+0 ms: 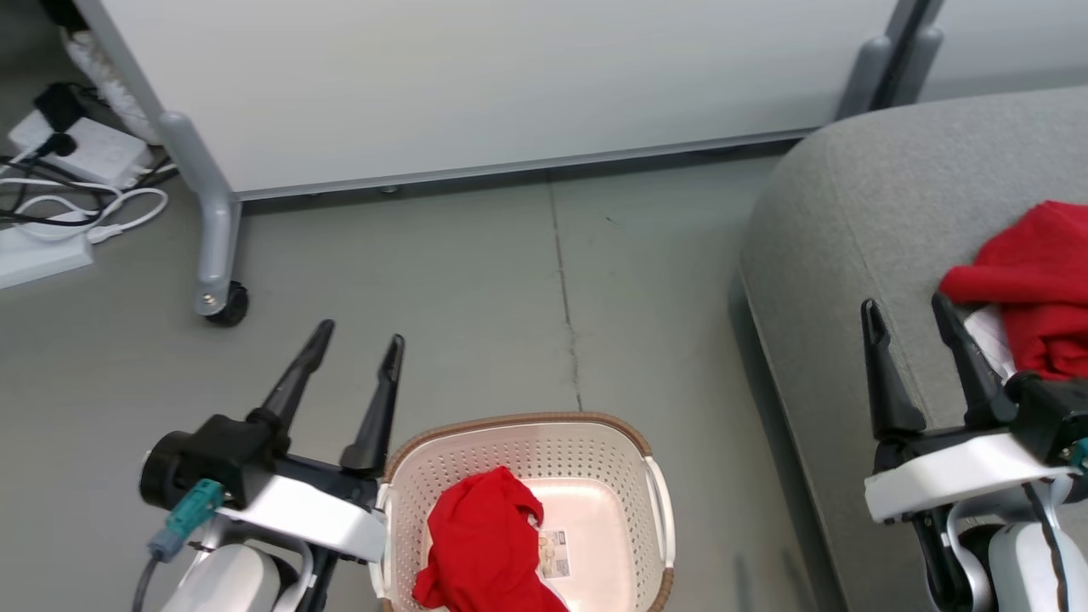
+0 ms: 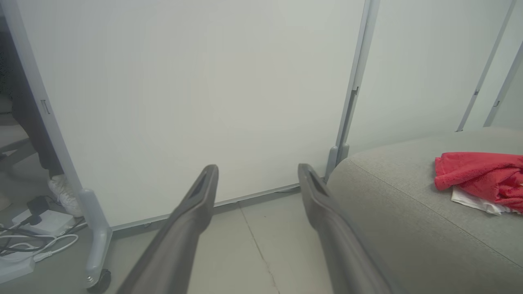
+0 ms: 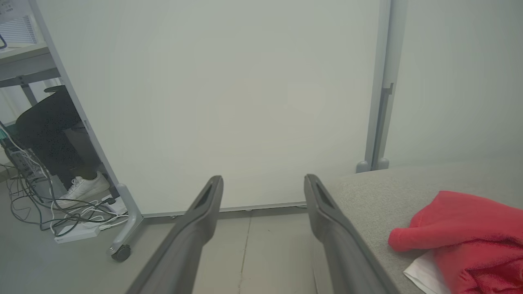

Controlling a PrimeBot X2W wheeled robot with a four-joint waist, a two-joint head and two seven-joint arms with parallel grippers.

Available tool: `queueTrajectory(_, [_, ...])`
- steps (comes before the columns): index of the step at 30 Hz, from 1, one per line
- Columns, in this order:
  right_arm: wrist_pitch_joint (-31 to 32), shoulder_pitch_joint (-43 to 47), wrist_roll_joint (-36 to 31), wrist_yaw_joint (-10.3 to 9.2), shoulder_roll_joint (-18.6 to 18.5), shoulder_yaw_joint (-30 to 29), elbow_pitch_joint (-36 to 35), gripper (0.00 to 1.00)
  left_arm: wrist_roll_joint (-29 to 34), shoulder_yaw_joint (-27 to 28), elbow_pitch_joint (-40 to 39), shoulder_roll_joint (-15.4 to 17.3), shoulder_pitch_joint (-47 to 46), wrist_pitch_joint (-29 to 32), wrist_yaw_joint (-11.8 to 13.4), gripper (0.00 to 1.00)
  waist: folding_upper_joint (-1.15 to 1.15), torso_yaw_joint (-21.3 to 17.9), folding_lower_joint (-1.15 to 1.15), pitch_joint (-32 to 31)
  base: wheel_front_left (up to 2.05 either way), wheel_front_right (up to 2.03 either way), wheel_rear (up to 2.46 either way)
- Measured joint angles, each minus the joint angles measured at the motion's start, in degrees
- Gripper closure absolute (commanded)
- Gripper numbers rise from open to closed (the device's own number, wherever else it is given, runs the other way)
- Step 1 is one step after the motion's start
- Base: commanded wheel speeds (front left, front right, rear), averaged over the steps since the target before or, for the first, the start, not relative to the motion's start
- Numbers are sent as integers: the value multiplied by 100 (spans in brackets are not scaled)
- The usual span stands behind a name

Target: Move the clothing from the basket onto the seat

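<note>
One garment [image 1: 1033, 272] lies on the seat [image 1: 850, 212], right; the second garment [image 1: 480, 544] sits in the basket [image 1: 510, 420], near. The left gripper [image 1: 362, 331] and right gripper [image 1: 903, 302] stand spread, empty. The second transfer seems due: the left gripper must dip into the basket and pinch cloth.

my fingers [image 1: 378, 399] were black. the basket [image 1: 595, 450] was cream, perforated, brown-rimmed; the garment [image 1: 480, 544] in it red. the seat [image 1: 850, 221] was grey, its garment [image 1: 1033, 272] red over white.
</note>
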Motion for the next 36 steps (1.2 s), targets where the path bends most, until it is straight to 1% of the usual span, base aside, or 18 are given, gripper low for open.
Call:
queueTrajectory(4, [35,173,94,0,-1,142,-77,0,-92,309,41,8,81,-24,77,0,0,187,0,-99,0,0,0])
queueTrajectory(8, [62,292,132,0,1,167,-88,0,-124,697,81,42,236,-41,158,0,0,291,0,-214,0,0,0])
queueTrajectory(16, [129,465,79,0,0,112,5,0,-56,1235,-16,-15,608,-48,143,0,0,312,0,-399,0,0,0])
queueTrajectory(21, [156,632,65,0,1,41,76,0,29,1361,-73,-102,939,-48,89,0,0,326,0,-526,0,0,0])
queueTrajectory(27, [230,834,71,0,1,14,167,0,99,1382,-41,-233,1300,-48,33,0,0,337,0,-732,0,0,0])
queueTrajectory(36, [297,1057,34,0,0,-68,153,0,245,1416,65,-315,1534,-48,-13,0,0,342,0,-854,0,0,0])
